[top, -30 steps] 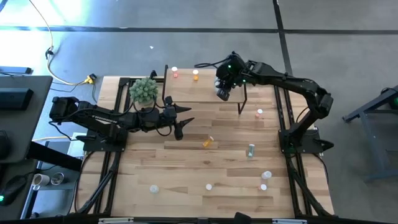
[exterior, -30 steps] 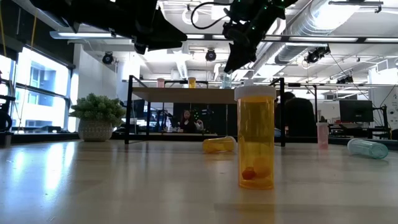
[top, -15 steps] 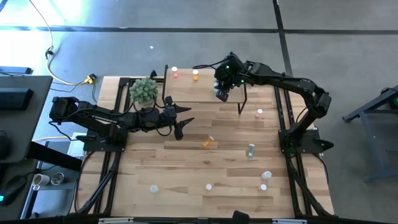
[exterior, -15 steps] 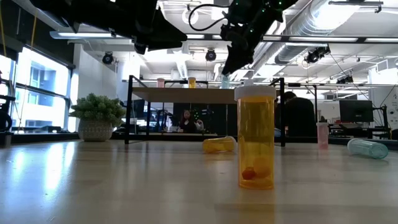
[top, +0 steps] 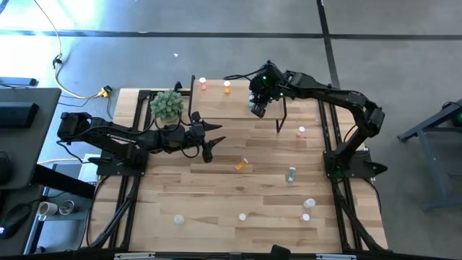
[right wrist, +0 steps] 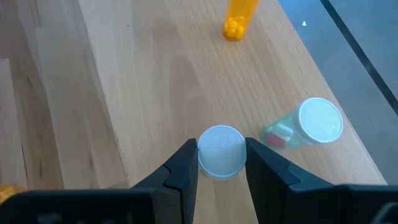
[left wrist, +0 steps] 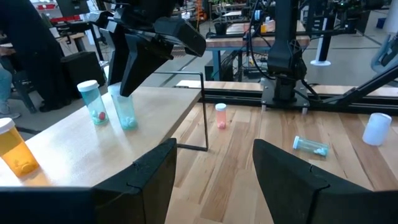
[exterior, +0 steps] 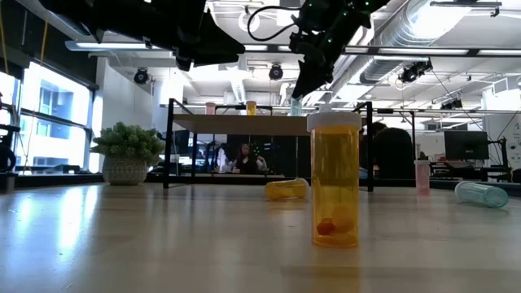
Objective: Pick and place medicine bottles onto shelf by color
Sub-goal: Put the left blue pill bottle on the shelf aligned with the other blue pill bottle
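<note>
The shelf [top: 234, 102] stands at the table's far side. On it stand a pink bottle [top: 203, 85], an orange bottle [top: 227, 87] and a white-capped teal bottle [left wrist: 92, 102]. My right gripper [top: 258, 108] is over the shelf's right part, shut on another teal bottle [left wrist: 124, 112]. My left gripper [top: 209, 148] hovers open and empty over the table's middle, near the shelf's front. More bottles sit on the table: an orange one lying down [top: 241, 165], a green one lying down [top: 291, 174] and a pink one standing [top: 301, 131]. My right gripper pinches the teal bottle's white cap [right wrist: 221, 150] between its two fingers [right wrist: 184, 167], which point down from above. The bottle stands upright below them, with its base [left wrist: 128, 126] at the shelf top, beside the other teal bottle.
A potted green plant [top: 167, 105] stands at the shelf's left end. Several white-capped bottles [top: 310, 204] stand near the table's front edge, one orange [exterior: 334, 183] close to the low camera. The shelf's black legs [left wrist: 204, 112] are at its corners.
My right gripper has come down a little over the shelf, with the teal bottle still upright in its fingers.
</note>
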